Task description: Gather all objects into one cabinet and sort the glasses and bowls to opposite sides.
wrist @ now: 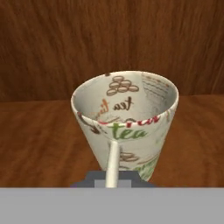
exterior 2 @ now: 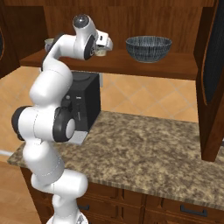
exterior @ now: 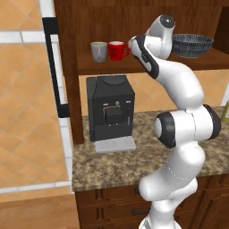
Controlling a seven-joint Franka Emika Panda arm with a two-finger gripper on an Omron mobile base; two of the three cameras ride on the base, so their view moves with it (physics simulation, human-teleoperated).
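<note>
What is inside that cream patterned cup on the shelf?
The cream cup looks empty: its printed inner wall shows brown dots and the word "tea". Its bottom is hidden by the near rim.

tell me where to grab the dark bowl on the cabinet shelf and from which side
Take the dark bowl by its rim, probably from the open front of the cabinet. It stands upright, is far too wide to span, and its thin flared wall suits one finger inside, one outside.

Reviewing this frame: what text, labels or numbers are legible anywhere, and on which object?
"tea" in green, on the outside of the cream patterned mug.
"tea" in dark script, on that mug's inner wall.
Red lettering at its rim: too cut off to read.
Red mug: dark mark, too small to read.
</note>
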